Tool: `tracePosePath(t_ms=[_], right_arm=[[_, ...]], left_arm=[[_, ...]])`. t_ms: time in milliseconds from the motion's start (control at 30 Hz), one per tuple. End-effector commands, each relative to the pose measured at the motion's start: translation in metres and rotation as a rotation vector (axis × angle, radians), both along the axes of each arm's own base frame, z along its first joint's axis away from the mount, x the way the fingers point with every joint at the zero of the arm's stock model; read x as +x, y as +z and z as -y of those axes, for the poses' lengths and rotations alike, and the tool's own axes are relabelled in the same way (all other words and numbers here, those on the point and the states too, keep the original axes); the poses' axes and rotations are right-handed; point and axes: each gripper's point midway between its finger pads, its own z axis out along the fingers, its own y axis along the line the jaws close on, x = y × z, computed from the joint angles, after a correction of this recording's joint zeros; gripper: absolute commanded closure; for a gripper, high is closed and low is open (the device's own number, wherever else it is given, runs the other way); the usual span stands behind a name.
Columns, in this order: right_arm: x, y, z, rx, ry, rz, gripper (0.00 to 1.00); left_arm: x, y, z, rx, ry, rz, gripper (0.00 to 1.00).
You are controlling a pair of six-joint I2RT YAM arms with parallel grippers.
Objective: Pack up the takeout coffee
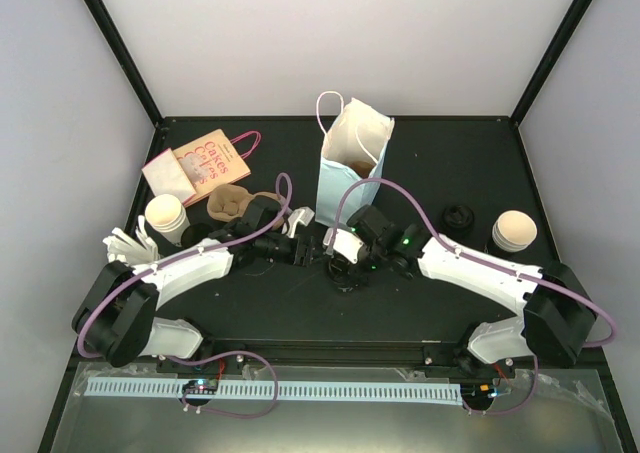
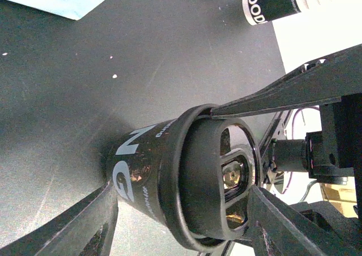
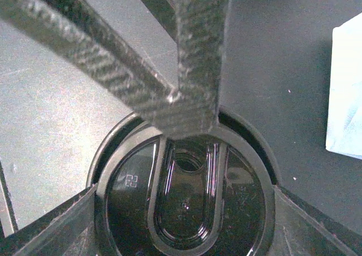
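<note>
Left tool (image 2: 184, 194) clasping glossy black cylindrical cup (image 2: 138, 174), right tool (image 3: 184, 202) gripping its round, ridged plastic lid (image 3: 130, 199)

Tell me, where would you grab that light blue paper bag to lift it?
By the white loop handle above the mouth of the blue bag, from above. It stands upright and open, and its paper walls would likely crumple if squeezed.
</note>
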Motion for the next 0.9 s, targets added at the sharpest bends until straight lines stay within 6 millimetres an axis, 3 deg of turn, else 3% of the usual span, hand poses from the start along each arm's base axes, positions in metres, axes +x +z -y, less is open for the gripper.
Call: tracePosePath(t_ms=[0, 867], right_arm=[[-0.019, -0.03, 0.029, -0.126, -0.006, -0.068, 0.23], [-0.021, -0.034, 0.03, -0.146, 0.003, -0.088, 0.25]], left_arm=[[0.004, 0.003, -0.001, 0.002, 0.007, 0.005, 0.35], [-0.004, -0.037, -0.004, 0.059, -0.002, -0.117, 0.52]])
